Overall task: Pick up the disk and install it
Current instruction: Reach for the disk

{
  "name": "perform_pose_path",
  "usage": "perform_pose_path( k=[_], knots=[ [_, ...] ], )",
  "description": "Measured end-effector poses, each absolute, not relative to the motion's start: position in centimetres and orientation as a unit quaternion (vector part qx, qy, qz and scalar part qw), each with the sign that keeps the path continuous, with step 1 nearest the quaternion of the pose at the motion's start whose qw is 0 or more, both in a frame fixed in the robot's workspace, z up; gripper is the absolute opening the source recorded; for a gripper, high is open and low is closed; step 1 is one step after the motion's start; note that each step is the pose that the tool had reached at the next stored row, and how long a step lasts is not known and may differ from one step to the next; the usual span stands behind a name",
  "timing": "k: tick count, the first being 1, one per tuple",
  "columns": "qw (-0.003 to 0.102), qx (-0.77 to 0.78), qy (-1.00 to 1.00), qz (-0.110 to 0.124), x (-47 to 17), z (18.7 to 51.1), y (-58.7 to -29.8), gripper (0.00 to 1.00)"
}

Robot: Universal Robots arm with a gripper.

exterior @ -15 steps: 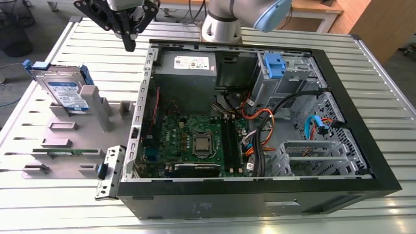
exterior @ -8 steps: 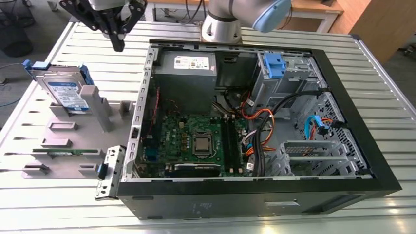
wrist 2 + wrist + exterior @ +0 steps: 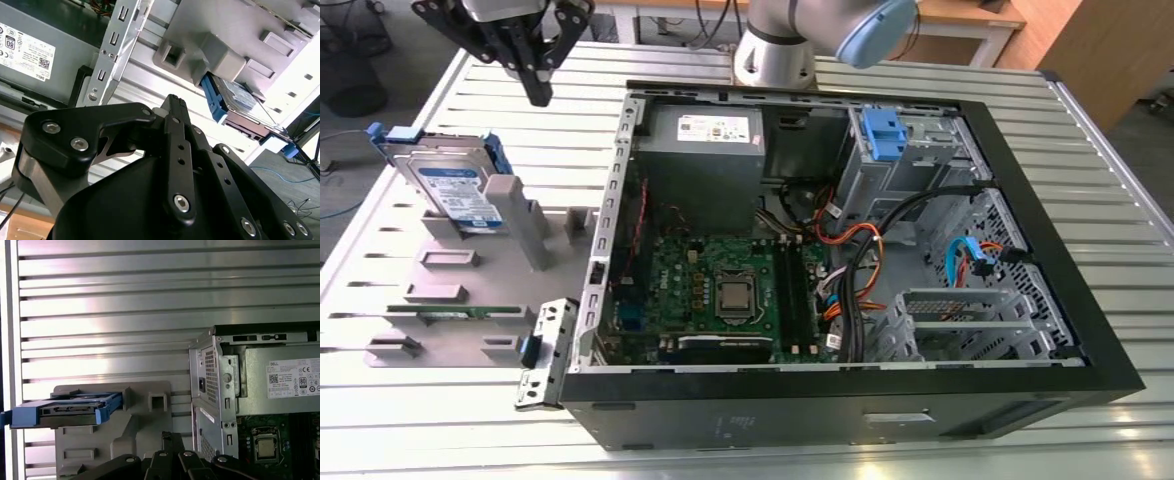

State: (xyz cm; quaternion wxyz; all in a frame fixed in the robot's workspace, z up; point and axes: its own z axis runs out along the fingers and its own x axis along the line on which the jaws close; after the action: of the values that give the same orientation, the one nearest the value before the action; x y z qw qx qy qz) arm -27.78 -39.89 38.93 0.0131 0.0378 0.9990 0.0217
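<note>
The disk (image 3: pixel 454 185) stands on edge in a grey holder (image 3: pixel 480 265) at the exterior view's left, beside the open computer case (image 3: pixel 854 400). It has a white-and-blue label and blue side rails. In both wrist views the disk (image 3: pixel 235 102) (image 3: pixel 67 410) rests in that holder. My gripper (image 3: pixel 538 97) hangs above the table behind the holder, between disk and case. It is apart from the disk. Its black fingers (image 3: pixel 175 107) are pressed together with nothing between them, and their tips (image 3: pixel 172 437) point down at the slatted table.
Inside the case lie a grey power supply (image 3: pixel 700 135), a green motherboard (image 3: pixel 720 290), a metal bay with a blue bracket (image 3: pixel 887 135) and a bundle of cables (image 3: pixel 881 250). A thin green strip (image 3: pixel 454 312) sits low in the holder. The arm's base (image 3: pixel 774 55) stands behind the case.
</note>
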Motion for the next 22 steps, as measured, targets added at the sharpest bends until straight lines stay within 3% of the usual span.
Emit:
perform_pose_path(
  k=[22],
  knots=[
    [0.013, 0.038, 0.999, 0.022, -32.5, 37.5, -39.4, 0.11]
  ],
)
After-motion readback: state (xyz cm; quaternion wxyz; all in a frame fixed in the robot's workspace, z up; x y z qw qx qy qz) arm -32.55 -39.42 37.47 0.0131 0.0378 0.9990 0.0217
